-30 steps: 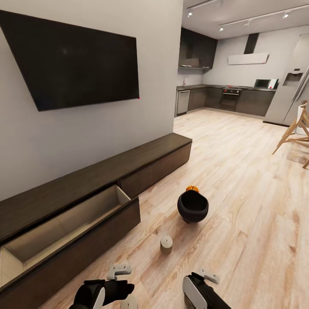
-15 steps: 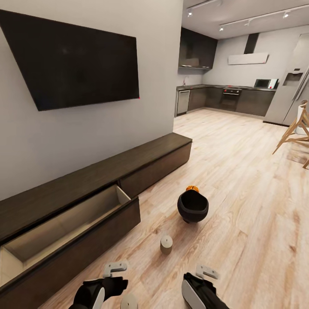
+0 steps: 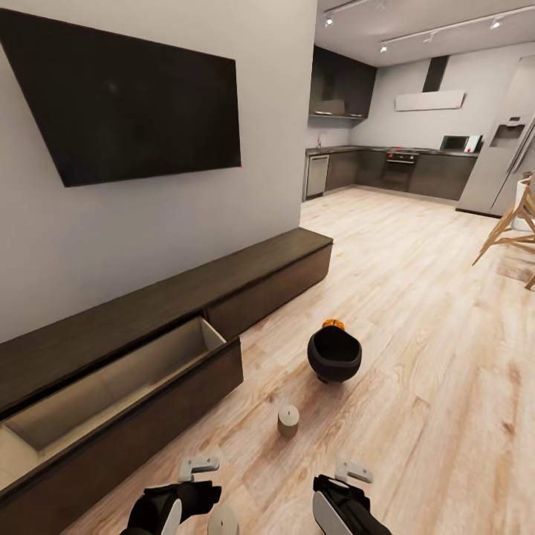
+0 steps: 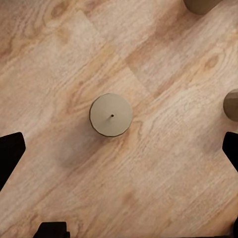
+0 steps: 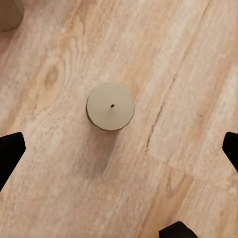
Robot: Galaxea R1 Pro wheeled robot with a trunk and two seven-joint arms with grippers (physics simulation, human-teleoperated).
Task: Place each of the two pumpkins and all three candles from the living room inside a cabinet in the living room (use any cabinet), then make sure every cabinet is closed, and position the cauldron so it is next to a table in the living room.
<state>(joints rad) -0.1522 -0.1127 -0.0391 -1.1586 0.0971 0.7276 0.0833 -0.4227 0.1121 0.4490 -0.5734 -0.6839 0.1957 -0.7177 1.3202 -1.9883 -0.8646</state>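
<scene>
The long dark-brown cabinet (image 3: 223, 286) runs along the left wall, with one drawer (image 3: 111, 386) pulled open and pale wood inside. On the floor stands the black cauldron (image 3: 334, 355), and an orange pumpkin (image 3: 333, 325) peeks out just behind it. A beige candle (image 3: 288, 420) stands nearer me, and another candle (image 3: 223, 522) sits by my left gripper (image 3: 195, 496). The left wrist view looks straight down on a candle (image 4: 111, 115) between the open left gripper (image 4: 120, 151). In the right wrist view, the open right gripper (image 5: 120, 148) hovers over a candle (image 5: 110, 106). My right gripper (image 3: 338, 505) is low in the head view.
A large dark TV (image 3: 126, 104) hangs above the cabinet. A wooden chair (image 3: 513, 230) stands at the right. The kitchen with grey cupboards (image 3: 416, 174) and a fridge (image 3: 505, 156) lies beyond. More candles show at the picture edges (image 4: 201, 5) (image 4: 232, 105) (image 5: 9, 14).
Both grippers have shifted slightly in the head view, and that view has tilted a little. Nothing has been grasped or moved on the floor.
</scene>
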